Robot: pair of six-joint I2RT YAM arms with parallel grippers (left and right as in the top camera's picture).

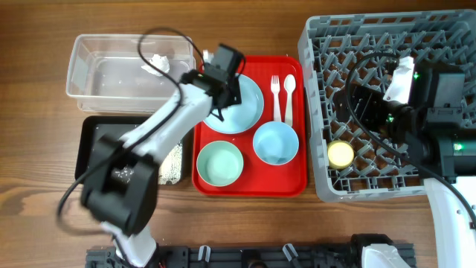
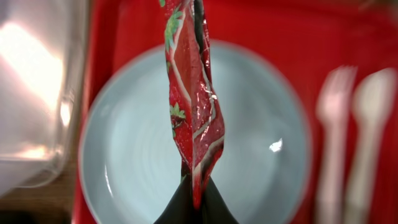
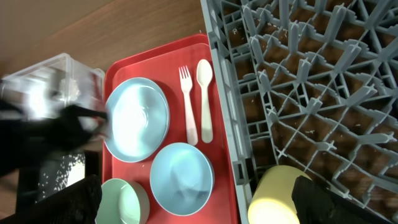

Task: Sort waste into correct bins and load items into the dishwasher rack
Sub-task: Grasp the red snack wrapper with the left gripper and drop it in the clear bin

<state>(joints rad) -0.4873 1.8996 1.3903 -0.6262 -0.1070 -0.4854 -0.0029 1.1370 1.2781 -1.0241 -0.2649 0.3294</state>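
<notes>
My left gripper (image 2: 197,186) is shut on the lower end of a red snack wrapper (image 2: 196,106), which hangs above the light blue plate (image 2: 261,143). In the overhead view this gripper (image 1: 223,82) is over the plate's left rim (image 1: 251,112). My right gripper (image 3: 199,205) is open and holds nothing, above the left part of the grey dishwasher rack (image 1: 387,45). A yellow cup (image 1: 341,153) lies in the rack. The blue bowl (image 1: 276,142), the green bowl (image 1: 219,162), the fork (image 1: 275,97) and the spoon (image 1: 288,97) rest on the red tray.
The clear tub (image 1: 111,67) at the back left holds a crumpled tissue (image 1: 158,62). In front of it the black tray (image 1: 97,141) holds rice scraps (image 1: 175,164). The red serving tray (image 1: 253,182) lies between the bins and the rack.
</notes>
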